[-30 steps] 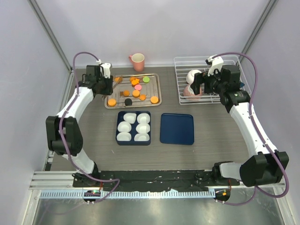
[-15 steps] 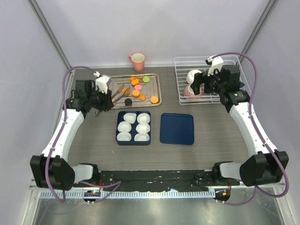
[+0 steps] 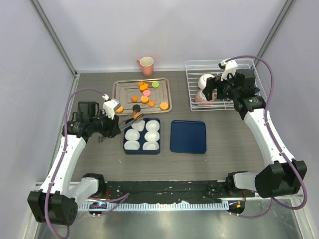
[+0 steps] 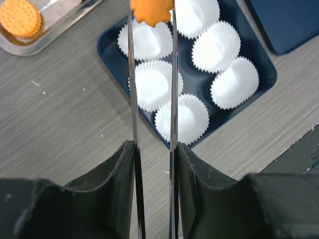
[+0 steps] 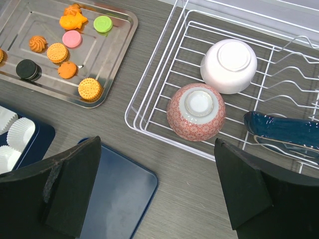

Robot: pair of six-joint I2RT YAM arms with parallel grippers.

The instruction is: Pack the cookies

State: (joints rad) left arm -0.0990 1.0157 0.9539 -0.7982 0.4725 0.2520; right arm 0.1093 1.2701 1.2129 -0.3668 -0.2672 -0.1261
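One orange cookie point(image 4: 151, 10) point(image 3: 135, 117), flat with a scalloped edge, is pinched between the two long, thin metal blades of the left gripper. The blades are drawn most of the way together onto it, and it is held over the far left corner of the dark blue box point(image 3: 142, 152). Six white pleated paper cups point(image 4: 154, 84) are seated in that box, in two rows of three. The other cookies point(image 5: 57, 52) are spread on a shiny metal tray point(image 5: 30, 20) behind the box. Nine whole ones are counted in the right wrist view: six orange, one pink, one green and one black, with a further orange one cut by the left edge. The right gripper point(image 5: 157, 169) is spread to its widest, with nothing gripped or touched, and is hung above a white wire rack point(image 5: 164, 74). Two upturned bowls are kept in the rack just beside each other, a plain white bowl point(image 5: 229, 64) and a red-patterned bowl point(image 5: 196, 110), with one glossy dark blue piece point(image 5: 284, 128) near them. One flat dark blue lid point(image 3: 188, 136) with rounded corners is laid just right of the box. One pink mug point(image 3: 146, 63) is stood behind the tray.
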